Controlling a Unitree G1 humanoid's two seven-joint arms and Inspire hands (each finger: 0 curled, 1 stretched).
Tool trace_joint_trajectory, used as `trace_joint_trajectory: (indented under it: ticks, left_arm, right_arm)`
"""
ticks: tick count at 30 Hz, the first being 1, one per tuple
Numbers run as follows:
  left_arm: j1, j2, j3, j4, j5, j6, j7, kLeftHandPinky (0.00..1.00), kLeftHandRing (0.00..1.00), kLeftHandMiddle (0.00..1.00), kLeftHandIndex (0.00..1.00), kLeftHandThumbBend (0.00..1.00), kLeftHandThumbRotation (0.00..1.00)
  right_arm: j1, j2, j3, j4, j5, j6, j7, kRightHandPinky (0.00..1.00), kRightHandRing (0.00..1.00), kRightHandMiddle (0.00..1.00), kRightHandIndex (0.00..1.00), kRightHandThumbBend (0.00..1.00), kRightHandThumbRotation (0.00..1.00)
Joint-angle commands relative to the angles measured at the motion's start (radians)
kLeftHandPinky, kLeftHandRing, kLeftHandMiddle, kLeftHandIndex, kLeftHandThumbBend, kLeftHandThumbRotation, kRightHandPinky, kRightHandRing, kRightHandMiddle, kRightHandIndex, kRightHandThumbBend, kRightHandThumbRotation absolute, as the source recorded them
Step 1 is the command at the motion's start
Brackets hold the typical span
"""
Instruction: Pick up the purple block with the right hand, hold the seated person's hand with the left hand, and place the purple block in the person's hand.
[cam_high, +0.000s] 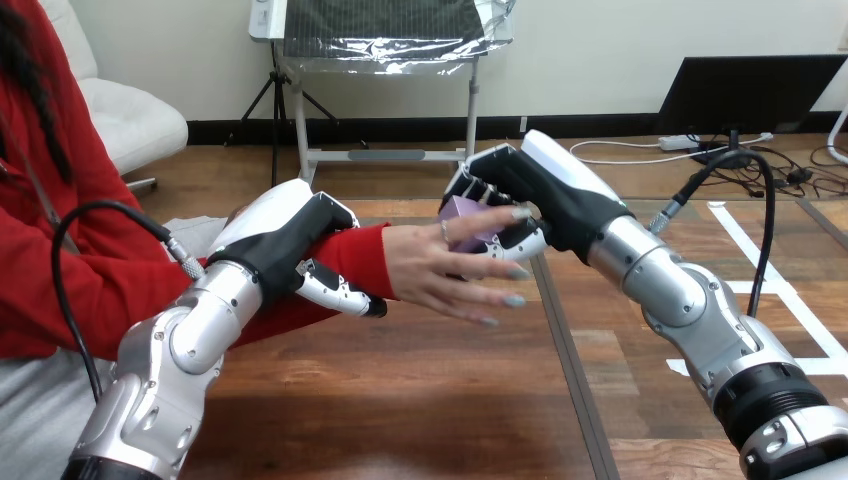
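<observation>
Over the wooden tabletop (400, 400) the left hand (285, 240) grips the person's wrist (380, 255), the right hand (545, 195) clasps the purple block (462, 215) against the person's hand (435, 265): only the release seems left.

A lab: foil-covered panel (390, 25) on a stand (385, 155), tripod (273, 90), power strip (682, 142), cables (790, 178).

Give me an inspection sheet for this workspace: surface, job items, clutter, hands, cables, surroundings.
Surface: wooden table, with a dark seam running front to back.
Job's things: purple block held above the table in the right hand, at the person's hand, which is open; contact cannot be told.
Clutter: nothing seen.
Hands: right hand's fingers curled round the purple block; left hand curled round the person's wrist, over the red sleeve.
Cables: nothing seen on the table.
Surroundings: person seated at the view's left.
</observation>
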Motion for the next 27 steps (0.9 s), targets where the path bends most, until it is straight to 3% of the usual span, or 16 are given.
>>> trace_joint_trajectory:
  ticks: [1, 27]
  left_arm:
    - [-0.228, -0.075, -0.019, -0.028, -0.031, -0.092, 0.055, 0.21, 0.27, 0.34, 0.36, 0.72, 0.00]
    - [-0.261, -0.089, -0.006, 0.013, -0.038, -0.124, 0.094, 0.20, 0.27, 0.34, 0.36, 0.71, 0.00]
  right_arm:
    - [-0.026, 0.043, -0.022, -0.121, 0.046, -0.023, 0.017, 0.33, 0.36, 0.42, 0.45, 0.76, 0.00]
    - [0.008, 0.054, -0.013, -0.178, 0.064, -0.036, 0.061, 0.33, 0.36, 0.42, 0.45, 0.76, 0.00]
